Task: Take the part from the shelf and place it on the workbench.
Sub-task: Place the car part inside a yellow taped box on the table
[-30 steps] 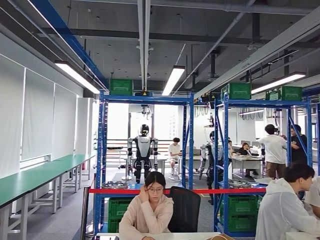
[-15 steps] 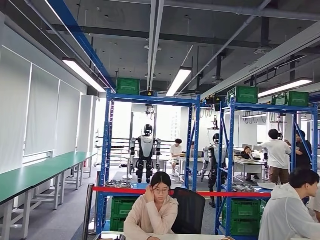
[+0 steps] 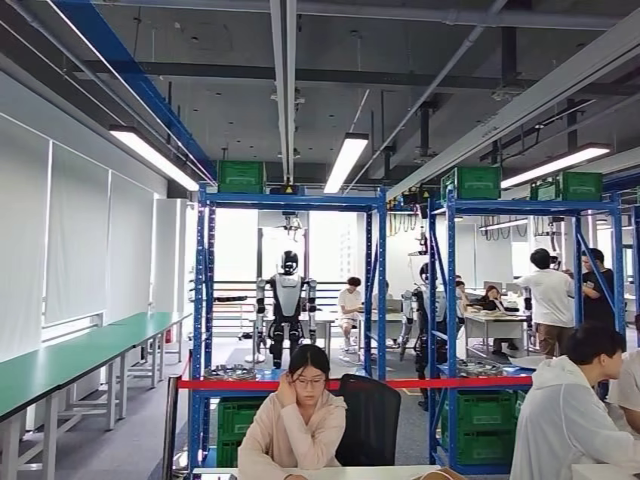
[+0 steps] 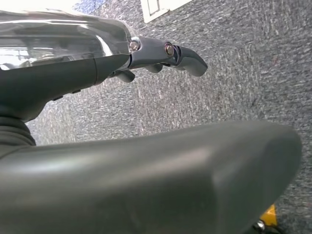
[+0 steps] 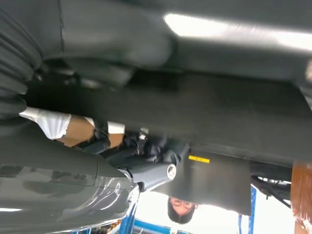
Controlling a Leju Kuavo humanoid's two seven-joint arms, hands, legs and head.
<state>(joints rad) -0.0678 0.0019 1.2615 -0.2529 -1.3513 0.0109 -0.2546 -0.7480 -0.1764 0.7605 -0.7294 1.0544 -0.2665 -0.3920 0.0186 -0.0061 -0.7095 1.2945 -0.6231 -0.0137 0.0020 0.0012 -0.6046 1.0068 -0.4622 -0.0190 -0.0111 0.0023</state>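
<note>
Left hand point(image 4: 147, 146) hangs over the grey carpet point(image 4: 239, 73), fat thumb close to the lens, dark fingers point(image 4: 184, 56) bent and close together, nothing in them, touching nothing. Right hand point(image 5: 121, 161) sits under a broad dark surface point(image 5: 184, 112); its fingers point(image 5: 154, 146) are bunched in shadow next to something brown and white point(image 5: 69, 127), and I cannot tell whether they are closed, or holding it. Well ahead of both hands stand two blue shelf racks point(image 3: 204, 300). Green crates point(image 3: 241, 175) sit on top and lower down. A red tape point(image 3: 423, 382) runs across the front. The parts point(image 3: 230, 371), round metal pieces, lie on the middle shelf, well apart from either hand; a second pile point(image 3: 479, 368) lies on the right rack. Nearer, a person in a beige hoodie point(image 3: 294, 425) sits at a white table point(image 3: 362, 471), and another robot point(image 3: 287, 305) stands behind the racks. Against half a second ago the whole head view has swung right and up a bit; that's the camera, the things sit as before, and the framing matches a second ago.
</note>
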